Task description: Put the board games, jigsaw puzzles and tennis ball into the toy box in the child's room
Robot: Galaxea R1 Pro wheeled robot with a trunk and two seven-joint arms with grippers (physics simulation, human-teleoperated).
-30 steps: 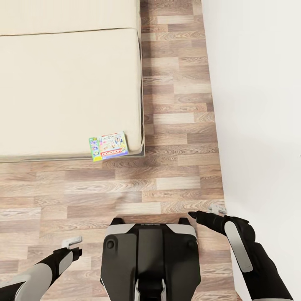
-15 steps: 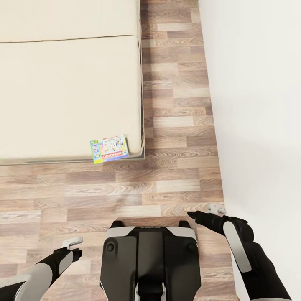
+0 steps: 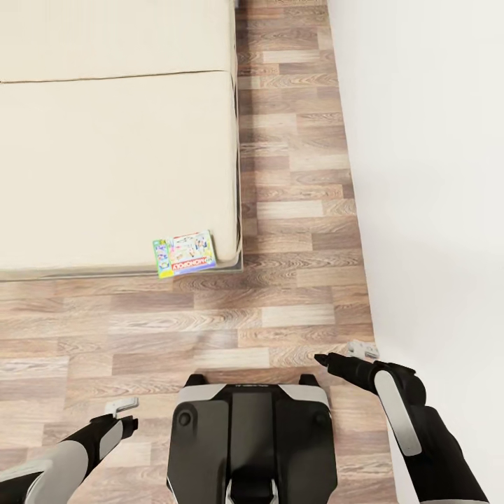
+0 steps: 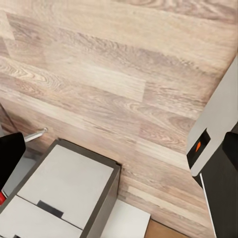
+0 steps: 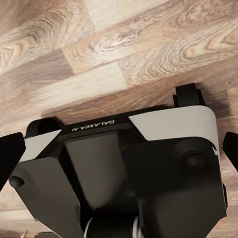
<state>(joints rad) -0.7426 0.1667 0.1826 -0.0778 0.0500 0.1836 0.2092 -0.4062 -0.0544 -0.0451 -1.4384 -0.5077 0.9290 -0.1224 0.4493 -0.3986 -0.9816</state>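
Note:
One board game (image 3: 183, 253), green and white with a red banner, lies flat on the bed (image 3: 105, 154) at the mattress's near right corner. My left gripper (image 3: 124, 414) hangs open low over the floor, well short of the bed. My right gripper (image 3: 343, 354) is open too, beside the wall and to the right of the game. In the left wrist view the dark fingers (image 4: 11, 153) stand wide apart over bare planks. Black fingers (image 5: 10, 153) in the right wrist view are just as spread, with nothing between them.
Wood plank floor (image 3: 280, 294) runs between the bed and a white wall (image 3: 434, 175) on the right. My own dark base (image 3: 252, 434) sits between the arms and also shows under the right wrist (image 5: 144, 163).
The whole head picture has slid slightly down and the bed and game sit a little lower in it, so the camera moved. Both arms hold the same pose.

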